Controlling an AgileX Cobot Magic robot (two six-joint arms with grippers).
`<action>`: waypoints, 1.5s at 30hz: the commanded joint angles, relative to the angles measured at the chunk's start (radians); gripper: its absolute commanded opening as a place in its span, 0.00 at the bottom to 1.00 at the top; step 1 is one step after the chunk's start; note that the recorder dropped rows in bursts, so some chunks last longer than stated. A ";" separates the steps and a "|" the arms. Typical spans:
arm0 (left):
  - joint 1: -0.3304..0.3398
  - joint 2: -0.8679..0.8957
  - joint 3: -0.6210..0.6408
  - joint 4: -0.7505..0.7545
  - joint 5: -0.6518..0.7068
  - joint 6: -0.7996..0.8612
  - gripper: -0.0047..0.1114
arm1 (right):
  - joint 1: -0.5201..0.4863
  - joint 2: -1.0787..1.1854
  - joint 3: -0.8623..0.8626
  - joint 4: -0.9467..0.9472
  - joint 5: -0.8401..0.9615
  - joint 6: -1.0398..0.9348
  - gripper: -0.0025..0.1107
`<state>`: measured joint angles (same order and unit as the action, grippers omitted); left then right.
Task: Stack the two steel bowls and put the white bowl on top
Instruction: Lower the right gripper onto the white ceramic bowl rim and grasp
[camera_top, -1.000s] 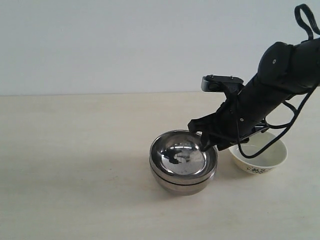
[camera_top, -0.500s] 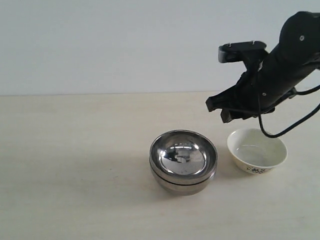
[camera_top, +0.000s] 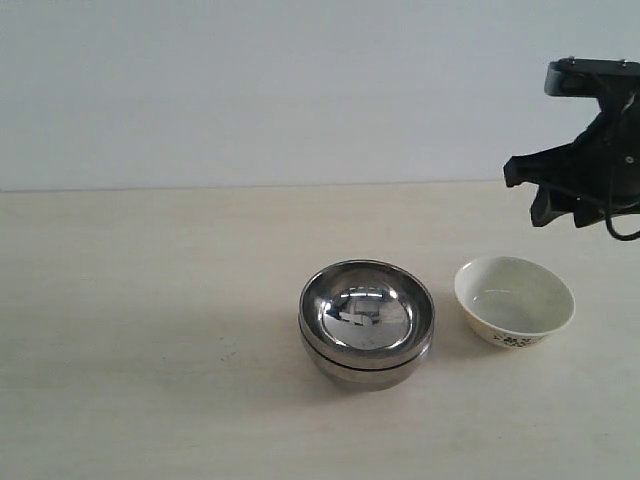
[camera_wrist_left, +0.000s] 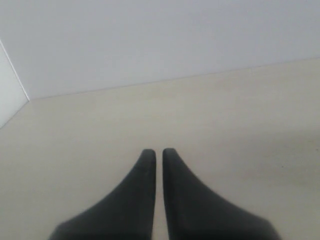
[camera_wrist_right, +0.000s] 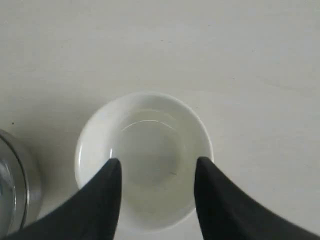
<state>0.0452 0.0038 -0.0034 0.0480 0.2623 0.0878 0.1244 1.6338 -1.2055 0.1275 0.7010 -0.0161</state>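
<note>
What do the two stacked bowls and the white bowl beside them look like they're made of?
The stacked steel bowls look like polished stainless steel: a mirror-bright inside shows reflections. The white bowl is probably glazed ceramic: cream-white, glossy, with a dark floral print low on its outside.

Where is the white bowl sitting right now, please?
In the exterior view, the white bowl stands right of the stacked steel bowls, not touching them.

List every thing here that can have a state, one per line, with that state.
Steel bowls: nested, upright, on the table.
White bowl: upright beside them, not held.
Right jaws: open, empty, high over the white bowl.
Left jaws: shut, empty.
</note>
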 joint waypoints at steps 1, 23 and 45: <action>0.002 -0.004 0.003 -0.007 -0.007 -0.010 0.07 | -0.026 -0.007 -0.004 0.025 0.007 -0.031 0.38; 0.002 -0.004 0.003 -0.007 -0.007 -0.010 0.07 | -0.116 0.174 -0.001 0.047 -0.022 -0.102 0.38; 0.002 -0.004 0.003 -0.007 -0.007 -0.010 0.07 | -0.116 0.313 -0.001 0.154 -0.056 -0.176 0.02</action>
<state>0.0452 0.0038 -0.0034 0.0480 0.2623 0.0878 0.0130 1.9466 -1.2055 0.2825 0.6483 -0.1817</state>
